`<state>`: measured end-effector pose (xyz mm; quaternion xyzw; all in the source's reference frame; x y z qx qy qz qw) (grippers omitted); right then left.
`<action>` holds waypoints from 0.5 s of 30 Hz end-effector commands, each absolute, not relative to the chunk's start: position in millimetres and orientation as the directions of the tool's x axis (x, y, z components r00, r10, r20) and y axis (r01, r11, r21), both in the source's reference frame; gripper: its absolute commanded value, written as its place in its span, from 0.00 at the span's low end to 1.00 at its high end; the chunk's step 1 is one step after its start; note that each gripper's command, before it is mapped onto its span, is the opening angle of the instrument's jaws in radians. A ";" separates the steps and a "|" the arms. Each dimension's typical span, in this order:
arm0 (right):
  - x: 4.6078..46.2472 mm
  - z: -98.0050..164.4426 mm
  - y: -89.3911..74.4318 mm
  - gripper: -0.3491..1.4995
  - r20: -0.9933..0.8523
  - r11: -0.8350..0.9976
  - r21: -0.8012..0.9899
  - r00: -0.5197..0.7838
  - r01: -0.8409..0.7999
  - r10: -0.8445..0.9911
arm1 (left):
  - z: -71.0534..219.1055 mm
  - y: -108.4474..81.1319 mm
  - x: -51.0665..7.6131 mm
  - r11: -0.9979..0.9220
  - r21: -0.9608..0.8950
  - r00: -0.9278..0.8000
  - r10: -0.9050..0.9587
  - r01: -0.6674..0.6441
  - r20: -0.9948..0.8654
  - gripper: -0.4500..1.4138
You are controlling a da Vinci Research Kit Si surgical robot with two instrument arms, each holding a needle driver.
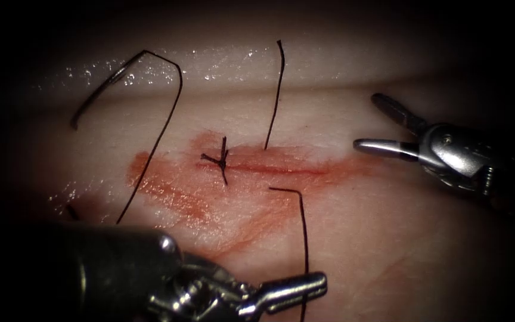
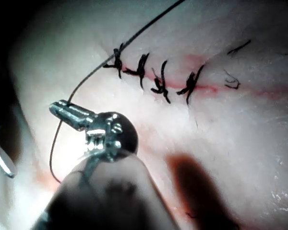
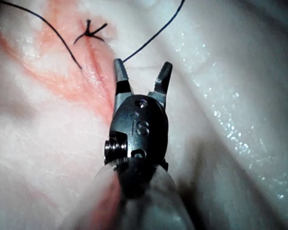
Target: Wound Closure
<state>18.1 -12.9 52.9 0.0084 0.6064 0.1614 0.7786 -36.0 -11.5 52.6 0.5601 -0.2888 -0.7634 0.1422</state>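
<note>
With one knot (image 1: 222, 160) tied and the cut (image 1: 281, 169) beyond it gaping, the spread right tool (image 1: 366, 121) is holding nothing and the closed left tool (image 1: 296, 290) is holding thread, the needle (image 1: 99, 89) lying free far beyond the left tool.

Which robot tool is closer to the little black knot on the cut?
Left. The left tool sits below the knot, a bit to its right, jaws shut on thread. The right tool waits farther off, past the cut's right end, jaws open and empty. The needle lies free on the tissue.
</note>
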 end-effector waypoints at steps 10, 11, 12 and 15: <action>24.1 47.9 -16.9 0.65 -0.942 0.990 -0.137 0.311 -0.024 -0.122 | 55.2 -8.0 -33.8 -0.806 0.582 -0.335 -0.521 -0.109 -0.785 0.00; 24.5 47.4 -16.9 0.59 -0.936 0.986 -0.169 0.316 -0.007 -0.158 | 55.4 -7.8 -33.7 -0.807 0.581 -0.335 -0.520 -0.109 -0.785 0.00; 24.9 46.9 -16.9 0.52 -0.932 0.982 -0.187 0.317 -0.001 -0.177 | 55.6 -7.6 -33.6 -0.807 0.581 -0.335 -0.520 -0.109 -0.786 0.00; 25.8 45.3 -16.7 0.34 -0.911 0.965 -0.259 0.326 0.024 -0.253 | 55.9 -7.4 -33.5 -0.806 0.582 -0.335 -0.521 -0.109 -0.785 0.00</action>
